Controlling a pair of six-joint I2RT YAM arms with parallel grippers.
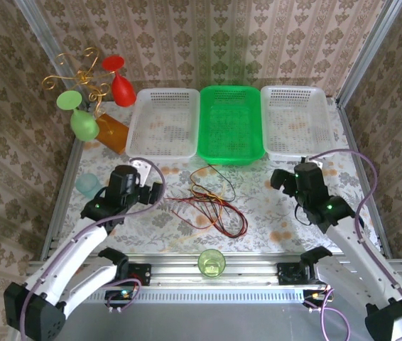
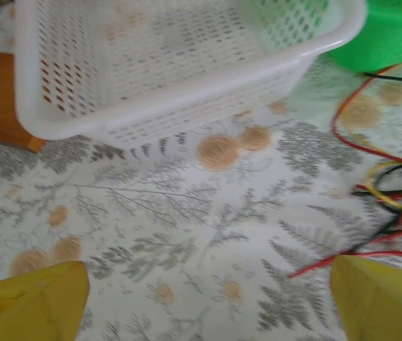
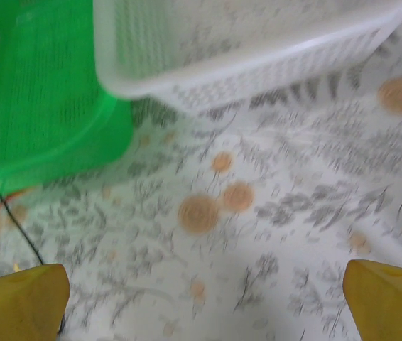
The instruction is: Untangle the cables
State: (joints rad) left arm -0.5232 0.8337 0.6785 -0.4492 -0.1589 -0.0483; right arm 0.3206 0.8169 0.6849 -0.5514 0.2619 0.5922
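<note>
The cables (image 1: 212, 206) lie in a loose tangle of thin red, black and yellow strands on the patterned tablecloth, in front of the green basket. My left gripper (image 1: 146, 187) stands open just left of the tangle. In the left wrist view the cables (image 2: 393, 192) curl at the right, and a red strand ends beside the right yellow finger (image 2: 382, 298); nothing lies between the jaws of the left gripper (image 2: 208, 305). My right gripper (image 1: 285, 177) is open to the right of the tangle. The right gripper (image 3: 204, 302) holds nothing, and one black cable (image 3: 20, 227) runs near its left finger.
Three baskets line the back: white (image 1: 162, 153), green (image 1: 231, 156), white (image 1: 297, 154). A green cup (image 1: 212, 263) stands at the near edge and a pale cup (image 1: 87, 185) at the left. A gold curly stand (image 1: 80, 78) and an orange box (image 1: 112, 133) fill the back left corner.
</note>
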